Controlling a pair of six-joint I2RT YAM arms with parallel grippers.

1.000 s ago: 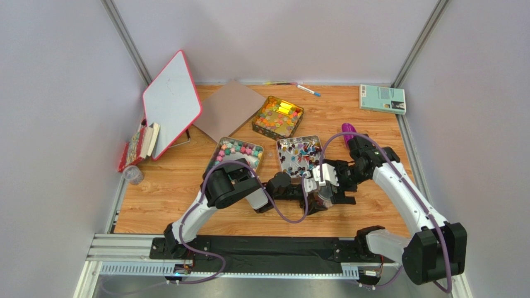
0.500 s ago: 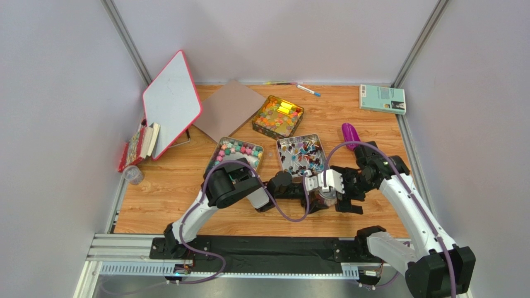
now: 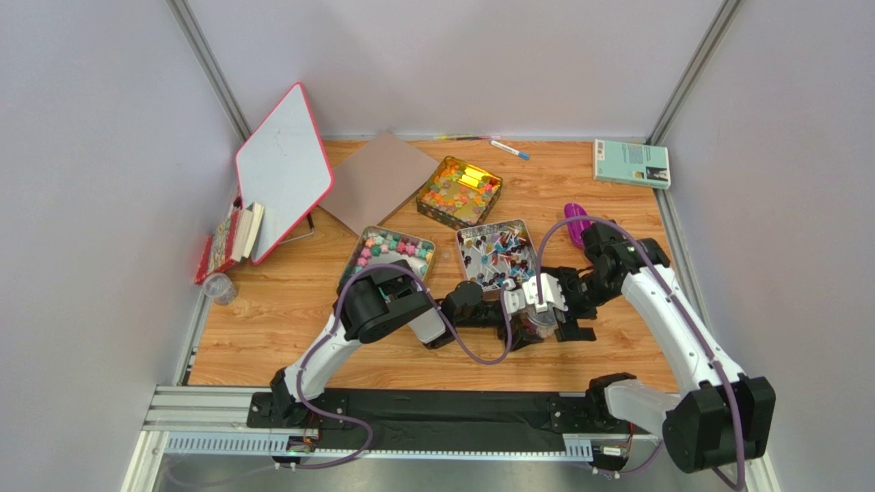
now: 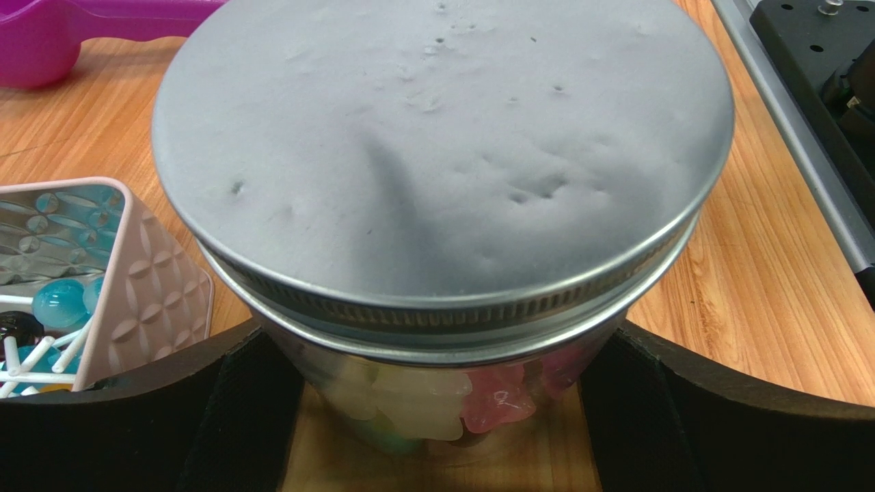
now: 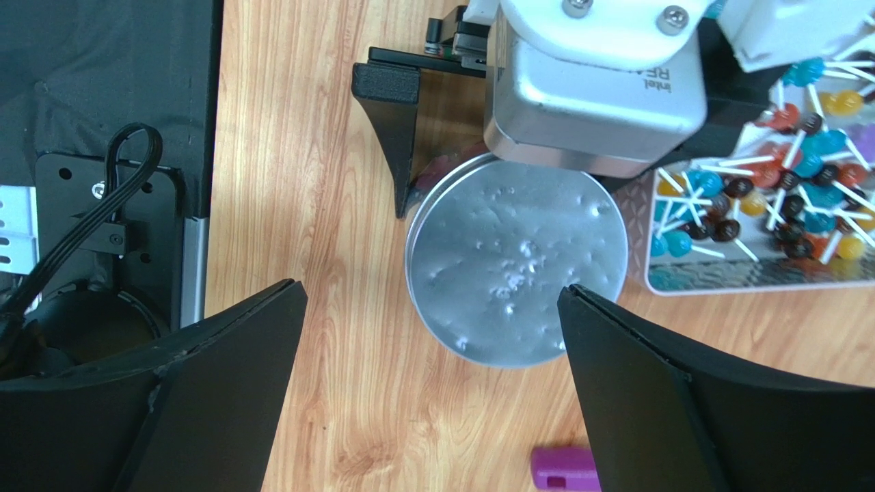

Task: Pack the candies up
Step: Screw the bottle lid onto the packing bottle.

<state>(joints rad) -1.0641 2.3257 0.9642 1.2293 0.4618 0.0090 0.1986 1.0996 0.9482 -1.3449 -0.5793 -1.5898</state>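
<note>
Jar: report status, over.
Left fingers clamped on jar; right fingers open above lid. Candies inside, lid seated. Lollipop tin close beside jar.

A wooden table [image 3: 267, 318] fills the middle of the top view. At upper left a red-rimmed whiteboard [image 3: 282, 169] stands tilted, with a stack of books [image 3: 231, 238] just beside its lower edge and a clear cup [image 3: 218, 289] below them. A brown sheet [image 3: 375, 179] lies flat right of the whiteboard. Two pens [image 3: 509, 150] lie along the far edge, a teal book [image 3: 631, 163] sits at upper right, and a purple scoop [image 3: 575, 217] lies below it.
</note>
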